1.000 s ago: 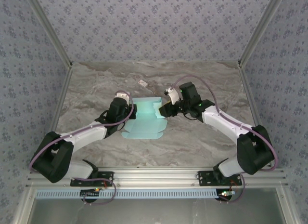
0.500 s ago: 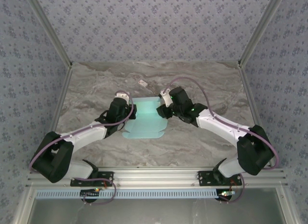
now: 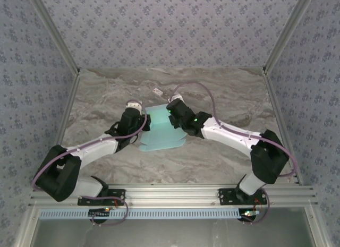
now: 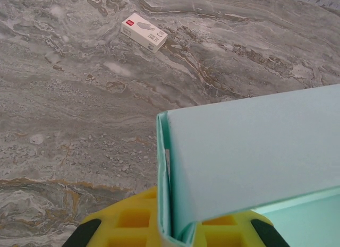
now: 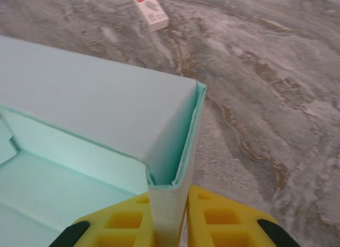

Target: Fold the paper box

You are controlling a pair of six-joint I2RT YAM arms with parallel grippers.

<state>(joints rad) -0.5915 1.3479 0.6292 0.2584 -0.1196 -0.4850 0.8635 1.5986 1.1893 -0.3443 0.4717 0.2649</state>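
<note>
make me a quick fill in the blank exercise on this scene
The left gripper and the right gripper are ____ shut on the paper box.
The right gripper's pads are ____.
The small white tag on the table has a ____ mark at one end.
Missing: both; yellow; red

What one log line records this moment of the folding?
left hand: shut on paper box, left side | right hand: shut on paper box, right side | side walls: raised | white tag: lying apart
</note>
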